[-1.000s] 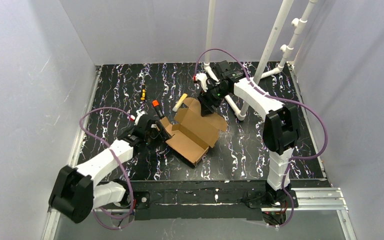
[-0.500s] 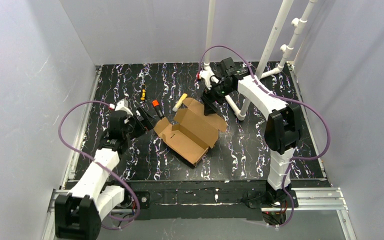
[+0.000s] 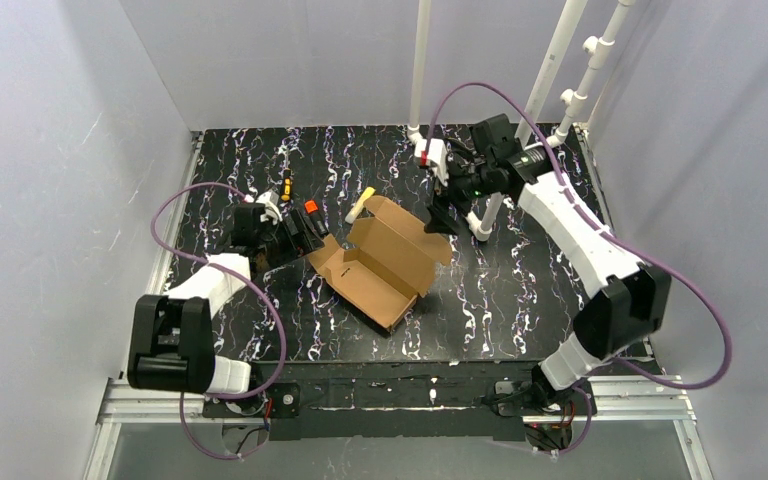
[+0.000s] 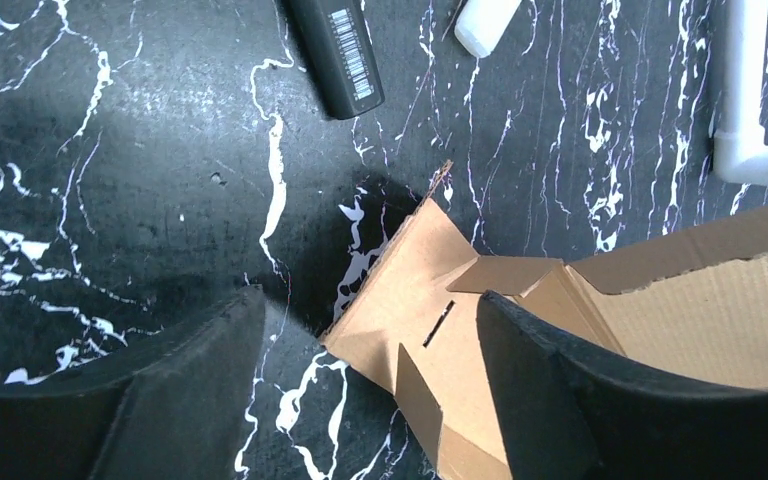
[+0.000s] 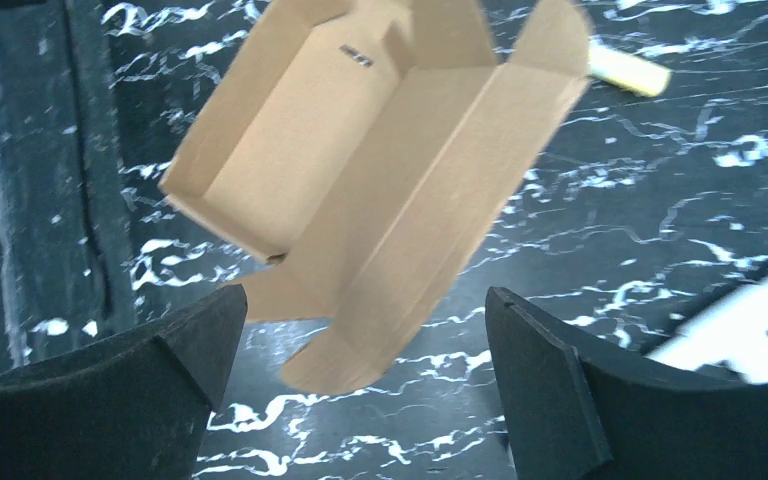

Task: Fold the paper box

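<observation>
Task roughly midway: paper box (image 3: pixel 385 268) sitting on counter (image 3: pixel 520 290), tray walls standing, lid and end flaps lying open, untucked. Beside slotted end, left pincer (image 3: pixel 305 233) gaping; above lid, right pincer (image 3: pixel 441 214) gaping, gripping nothing.

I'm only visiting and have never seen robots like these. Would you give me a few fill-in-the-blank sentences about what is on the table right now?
1. The partly folded brown box on the black, white-veined table is made of corrugated ____.
2. The left gripper and the right gripper both have their jaws ____, and neither holds the box.
3. The white marker lying beside the box has a ____ cap.

Missing words: cardboard; open; yellow.
</observation>
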Motion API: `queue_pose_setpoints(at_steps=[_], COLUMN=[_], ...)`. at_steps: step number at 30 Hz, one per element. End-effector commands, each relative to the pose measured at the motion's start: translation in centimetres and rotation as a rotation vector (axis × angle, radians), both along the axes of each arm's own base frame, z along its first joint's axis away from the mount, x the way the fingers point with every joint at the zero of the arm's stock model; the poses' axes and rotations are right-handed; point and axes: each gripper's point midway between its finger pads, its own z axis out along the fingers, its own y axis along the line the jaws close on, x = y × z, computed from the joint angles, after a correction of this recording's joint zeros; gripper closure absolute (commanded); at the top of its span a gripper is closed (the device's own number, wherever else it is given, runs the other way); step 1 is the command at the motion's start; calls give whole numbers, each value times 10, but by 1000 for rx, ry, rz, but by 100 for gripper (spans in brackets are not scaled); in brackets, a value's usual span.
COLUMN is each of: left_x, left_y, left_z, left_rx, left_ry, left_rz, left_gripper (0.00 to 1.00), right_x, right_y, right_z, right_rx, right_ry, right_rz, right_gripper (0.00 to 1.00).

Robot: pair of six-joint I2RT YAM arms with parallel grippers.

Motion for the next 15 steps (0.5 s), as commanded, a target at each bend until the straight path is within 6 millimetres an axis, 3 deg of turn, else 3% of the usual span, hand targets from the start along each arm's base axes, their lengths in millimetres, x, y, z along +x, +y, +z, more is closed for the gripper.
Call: queue_pose_setpoints(at_steps=[1,4,9,15], left_x=[12,14,12,-3], left_y=[-5,-7,-16,-24], left_z=[8,1,-6,0], left_rx=[7,16,-4,-13], left_ry=[-36,-24,-3,-18], left_rz=[-81,-103,-148,-148], left_gripper=[28,33,53,97], right_x=[-28,-49,-75,-91], right_y=[7,9,6,2], right_z=[-6,-17,-24,-26], right_rx=[101,139,178,199], right_ry=[13,88,141,119], right_rz=[120,175,247,304], right_gripper=[2,2,2,5])
